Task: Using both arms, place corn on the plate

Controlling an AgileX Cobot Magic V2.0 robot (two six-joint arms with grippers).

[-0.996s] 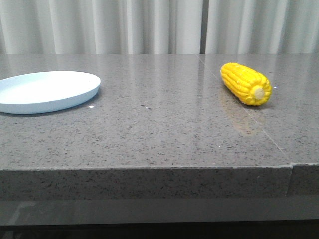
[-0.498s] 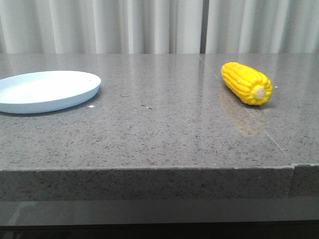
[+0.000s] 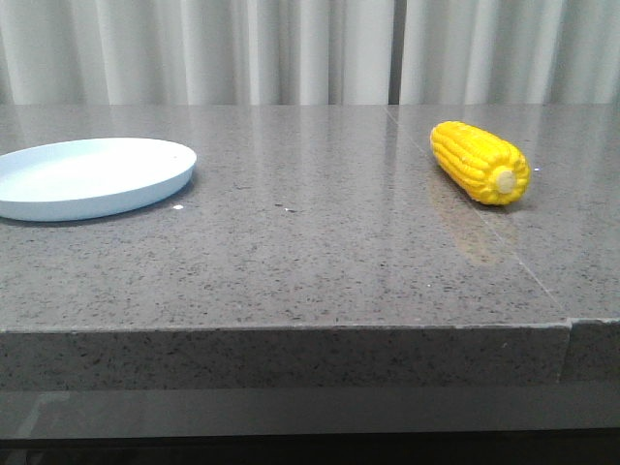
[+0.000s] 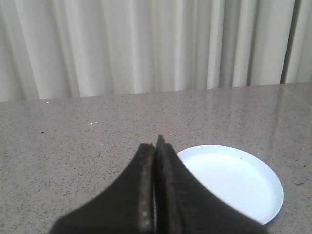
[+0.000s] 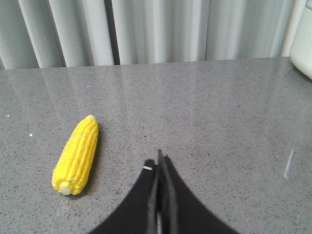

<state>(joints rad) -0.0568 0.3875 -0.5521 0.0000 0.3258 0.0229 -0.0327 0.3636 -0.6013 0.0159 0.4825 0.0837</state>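
Nothing has visibly moved: corn (image 3: 480,162) lies on the table's right side, well apart from the plate (image 3: 92,177) at left. Left gripper (image 4: 155,147) and right gripper (image 5: 158,163) are both closed, empty. Corn looks stiff, ridged, apt to roll; grasp mid-cob across its width.

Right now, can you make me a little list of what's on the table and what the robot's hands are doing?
corn: yellow corn cob lying on its side on the right of the table, pale stub end toward the camera
plate: pale blue plate on the left, nothing on it
corn and plate: far apart, not touching
left gripper: shut, holding nothing, high above the table
right gripper: shut, holding nothing, high above the table
behind: pale curtain
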